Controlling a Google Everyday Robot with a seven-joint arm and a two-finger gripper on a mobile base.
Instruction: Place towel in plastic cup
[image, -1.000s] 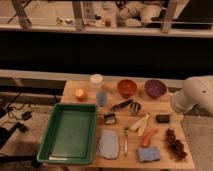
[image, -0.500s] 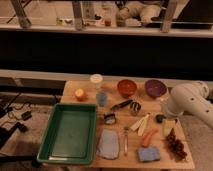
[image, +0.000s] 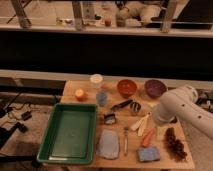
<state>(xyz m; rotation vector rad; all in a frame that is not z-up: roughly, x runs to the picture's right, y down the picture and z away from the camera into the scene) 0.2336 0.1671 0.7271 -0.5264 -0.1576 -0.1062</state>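
The towel (image: 108, 144) lies flat at the tabletop's (image: 70, 89) front edge, the plastic cup (image: 101, 98) stands nearer the back, and the open tool is hidden behind the white arm (image: 176, 106) at the right edge.

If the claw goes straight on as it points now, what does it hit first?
Probably the pale strip beside the carrot: the open claw sits at the arm tip over the table, right side, seemingly aimed down-left. Depth is unclear.
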